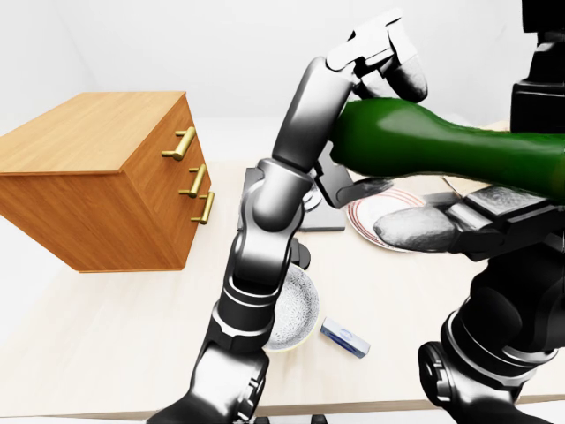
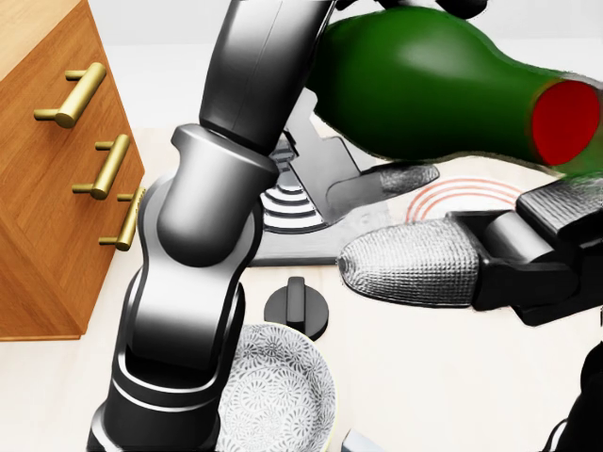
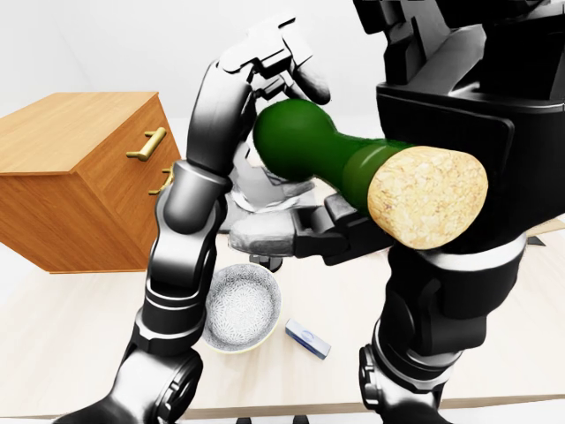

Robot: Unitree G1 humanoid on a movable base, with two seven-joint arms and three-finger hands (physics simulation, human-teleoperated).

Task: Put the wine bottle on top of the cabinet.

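Observation:
The green wine bottle [image 1: 424, 141] lies level in the air over the table, its corked neck [image 3: 428, 194] pointing at the camera. My left hand [image 1: 393, 132] is shut on its thick base, with fingers [image 1: 408, 78] over the top and a thumb underneath. My right hand [image 1: 415, 221] is open, one straight finger [image 2: 415, 262] stretched just beneath the bottle. The wooden cabinet [image 1: 88, 132] with brass handles stands at the left of the eye views, its top bare and lower than the bottle.
On the pale table [image 1: 106, 336] sit a patterned bowl [image 1: 298, 307], a red-ringed plate [image 1: 375, 225], a small blue-and-white object [image 1: 344, 336], a black knob [image 2: 297, 307] and a dark striped stand [image 2: 294, 209]. My left arm [image 1: 265, 230] rises between cabinet and bottle.

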